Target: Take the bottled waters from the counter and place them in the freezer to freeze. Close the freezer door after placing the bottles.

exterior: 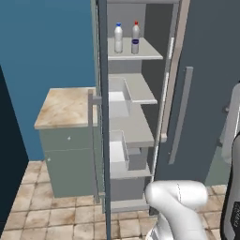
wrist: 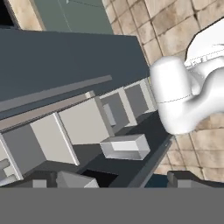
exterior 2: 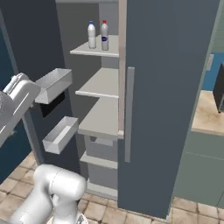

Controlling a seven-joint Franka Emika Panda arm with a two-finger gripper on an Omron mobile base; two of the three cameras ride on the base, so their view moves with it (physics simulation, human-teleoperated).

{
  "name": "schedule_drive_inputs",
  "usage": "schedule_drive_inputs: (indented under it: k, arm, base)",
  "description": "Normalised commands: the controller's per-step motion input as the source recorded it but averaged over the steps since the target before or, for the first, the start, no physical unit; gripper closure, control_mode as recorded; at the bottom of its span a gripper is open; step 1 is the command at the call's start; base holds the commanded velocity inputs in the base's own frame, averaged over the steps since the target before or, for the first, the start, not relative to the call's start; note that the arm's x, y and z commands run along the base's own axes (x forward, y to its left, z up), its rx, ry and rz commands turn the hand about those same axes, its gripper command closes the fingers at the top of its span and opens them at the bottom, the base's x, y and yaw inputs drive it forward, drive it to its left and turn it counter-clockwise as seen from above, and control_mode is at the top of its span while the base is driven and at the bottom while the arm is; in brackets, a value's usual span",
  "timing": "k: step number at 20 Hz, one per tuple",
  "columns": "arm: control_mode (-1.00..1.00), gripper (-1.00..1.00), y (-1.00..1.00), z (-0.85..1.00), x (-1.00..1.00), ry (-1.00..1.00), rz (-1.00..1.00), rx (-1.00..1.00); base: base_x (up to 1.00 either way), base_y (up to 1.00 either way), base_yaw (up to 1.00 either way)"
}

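On the top shelf: two small clear plastic bottles, the blue-capped bottle (exterior: 118,38) and the red-capped bottle (exterior: 135,38), stand upright just beside each other on the white shelf (exterior: 150,51) high inside the tall dark grey freezer (exterior 2: 175,87).
Task progress: both bottles look placed, so by my judgement only the closing remains.
Door: the tall flat dark grey freezer door (exterior: 103,108) stands swung wide, seen edge-on in the left base view, with white door bins (exterior 2: 54,85) on its inner face.
Gripper: the two dark fingertips (wrist: 122,179) stand spread apart at the bottom of the hand view, holding nothing.
Key relation: the hand looks down along the open freezer front; the door's long axis runs floor to ceiling, and its free edge lies to the robot's left of the compartment.
Next move, judged: get outside that free edge and push it towards the shelves.
Risk: the white arm (exterior: 180,199) sits near the opening and could block the swing.
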Motion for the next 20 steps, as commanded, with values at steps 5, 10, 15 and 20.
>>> schedule_drive_inputs:
  k: [5,10,15,20]
  arm:
    - [1.00,-1.00,0.00,0.00,0.00,0.00,0.00,0.00]
    - [1.00,-1.00,0.00,0.00,0.00,0.00,0.00,0.00]
    - [1.00,-1.00,0.00,0.00,0.00,0.00,0.00,0.00]
    - [1.00,-1.00,0.00,0.00,0.00,0.00,0.00,0.00]
  base:
    - [-0.64,0.09,-0.05]
    - [0.00,0.33,-0.03]
    - [0.23,0.44,0.00]
    - [0.15,0.14,0.00]
